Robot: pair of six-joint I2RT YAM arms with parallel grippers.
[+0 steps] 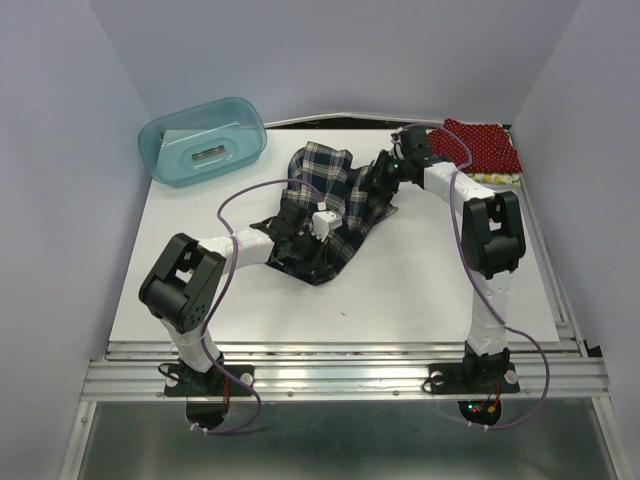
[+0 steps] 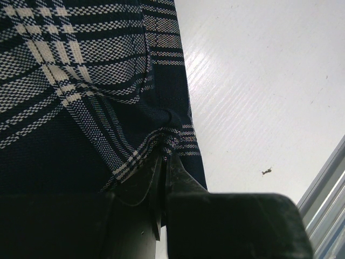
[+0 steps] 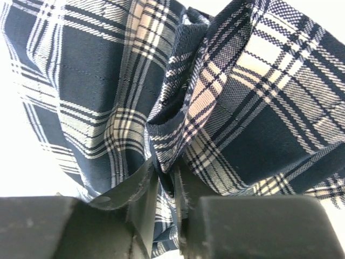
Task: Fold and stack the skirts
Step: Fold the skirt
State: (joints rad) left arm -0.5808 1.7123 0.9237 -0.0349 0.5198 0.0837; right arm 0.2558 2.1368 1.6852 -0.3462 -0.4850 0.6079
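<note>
Near edge: ribbed aluminium rail point(image 1: 350, 375) across the front of the white tabletop point(image 1: 400, 290), with both arm bases bolted to it.

Left pincer point(image 2: 164, 156): pressed together on a bunched bit of hem of the pleated navy, white and dark-green plaid skirt point(image 1: 335, 175). Cloth puckered into a small knot right at the fingertips. In the left wrist view, plaid to the left and above, bare tabletop to the right.

Plaid skirt, place: mid-tabletop, between the two arms, strung slantwise from the near left end up to the far right end. Rumpled rather than flat, with the near end dark and gathered under the left wrist. Far end lifted into a peak.

Right pincer point(image 3: 167, 178): slightly open around a folded edge of the same skirt. A narrow navy-lined fold rising straight out from between the black fingers point(image 3: 143, 189), plaid panels spread to either side and filling most of the right wrist view.

Far right corner: red skirt with tiny white dots point(image 1: 485, 145), lying flat behind the right forearm. Edge of a yellowish patterned skirt point(image 1: 497, 179) peeking out beneath it along the near side.

Far left corner: translucent teal plastic tub point(image 1: 205, 140), upright, well apart from the plaid skirt.
</note>
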